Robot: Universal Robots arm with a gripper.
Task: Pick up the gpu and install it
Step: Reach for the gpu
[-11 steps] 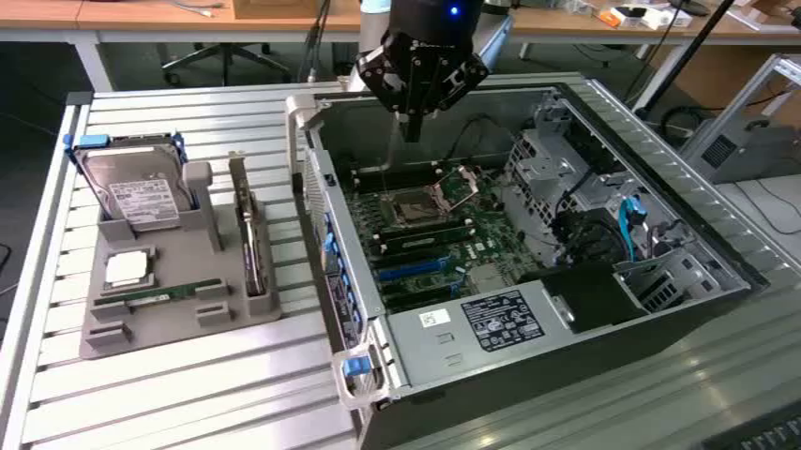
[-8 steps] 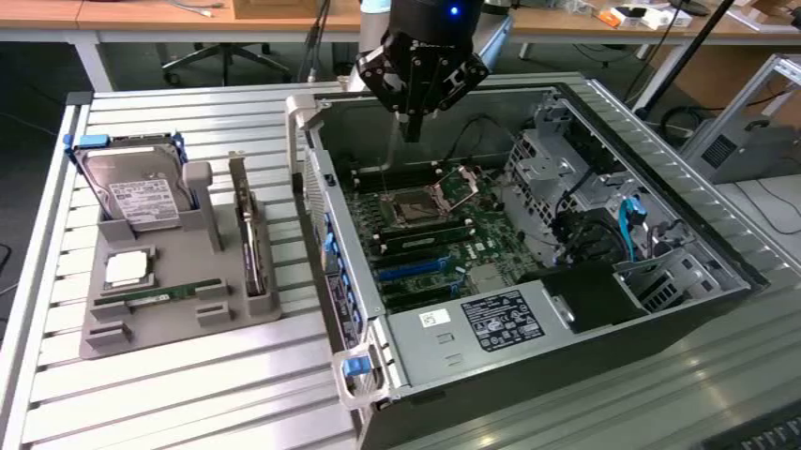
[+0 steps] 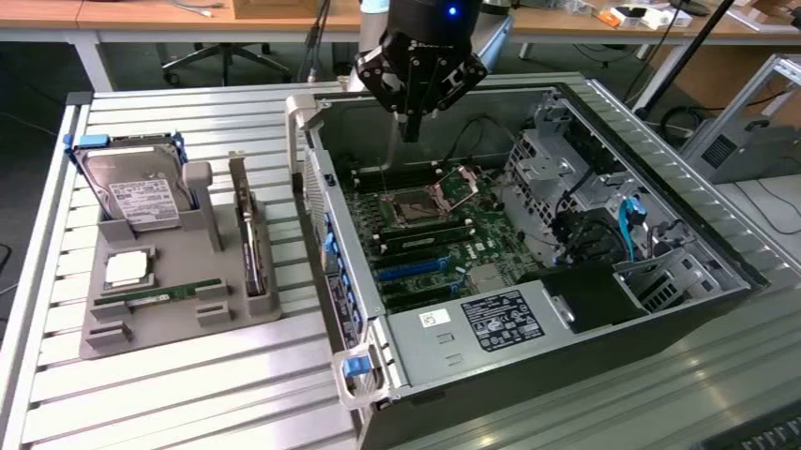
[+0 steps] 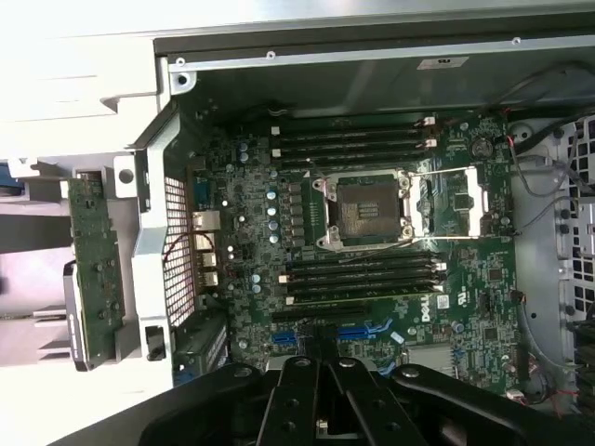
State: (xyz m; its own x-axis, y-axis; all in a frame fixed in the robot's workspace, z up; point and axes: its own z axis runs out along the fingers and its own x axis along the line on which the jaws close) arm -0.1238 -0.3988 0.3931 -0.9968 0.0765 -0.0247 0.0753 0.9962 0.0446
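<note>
**Exterior view.** Pincer (image 3: 408, 131) is closed and empty, and hangs above the inside of the open computer case (image 3: 438, 361). The gpu (image 3: 251, 234) stands on edge in a grey tray (image 3: 175, 328), toward the counter's edge at the exterior view's left and well apart from the pincer. A hard drive (image 3: 141, 197) and a memory stick (image 3: 163, 295) share the tray.

**Wrist view.** Pincer (image 4: 325, 390) is over the motherboard (image 4: 372, 232). The gpu (image 4: 93, 251) sits beyond the case wall.

**Risks (judgement).** The card is thin and upright, so an off-centre grasp could tip it. The case wall between tray and board could catch it.

**Surroundings.** The counter (image 3: 188, 403) is slatted metal. Wooden desks and an office chair (image 3: 225, 56) stand behind it.
</note>
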